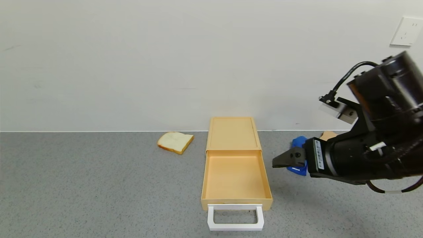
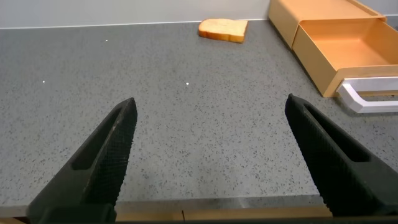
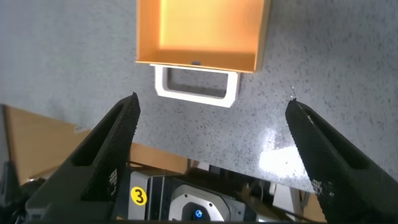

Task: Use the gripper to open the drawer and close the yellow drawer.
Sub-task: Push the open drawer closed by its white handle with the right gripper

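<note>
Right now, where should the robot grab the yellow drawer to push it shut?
Probably the white loop handle at the front of the open drawer. It sticks out toward the robot with an open gap inside, so a finger fits through. The right gripper, open beside the drawer, could come from above and close on the front bar.

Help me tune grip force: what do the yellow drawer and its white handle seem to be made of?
The drawer looks like smooth matte plastic: even pale yellow colour, thin moulded walls. Its handle looks like glossier white plastic, one moulded loop. Neither can be confirmed by sight.
</note>
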Controlling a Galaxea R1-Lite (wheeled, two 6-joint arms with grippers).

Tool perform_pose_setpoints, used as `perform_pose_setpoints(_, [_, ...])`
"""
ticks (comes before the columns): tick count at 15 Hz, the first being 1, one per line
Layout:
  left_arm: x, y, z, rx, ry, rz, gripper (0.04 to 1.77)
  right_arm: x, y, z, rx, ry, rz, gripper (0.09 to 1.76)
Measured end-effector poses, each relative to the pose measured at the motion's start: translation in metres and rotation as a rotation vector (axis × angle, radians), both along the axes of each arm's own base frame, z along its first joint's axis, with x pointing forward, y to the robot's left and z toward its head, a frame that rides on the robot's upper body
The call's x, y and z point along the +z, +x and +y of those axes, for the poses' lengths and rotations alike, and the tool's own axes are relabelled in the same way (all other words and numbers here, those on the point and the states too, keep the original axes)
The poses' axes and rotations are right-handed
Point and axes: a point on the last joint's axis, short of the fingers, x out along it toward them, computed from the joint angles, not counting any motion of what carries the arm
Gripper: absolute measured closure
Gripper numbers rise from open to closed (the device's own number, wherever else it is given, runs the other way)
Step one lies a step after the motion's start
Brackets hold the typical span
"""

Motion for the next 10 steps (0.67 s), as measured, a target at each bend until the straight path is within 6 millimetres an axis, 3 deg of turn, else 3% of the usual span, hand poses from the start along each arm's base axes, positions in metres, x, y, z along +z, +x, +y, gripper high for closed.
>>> perform_pose_setpoints(6, [0.000, 0.000, 0.000, 0.000, 0.000, 0.000, 0.09, -0.017, -0.059, -0.047, 0.142, 0.015, -0.211, 0.14])
perform_pose_setpoints(10, [0.000, 0.000, 0.000, 0.000, 0.000, 0.000, 0.09, -0.016, -0.089, -0.082, 0.212, 0.053, -0.321, 0.14])
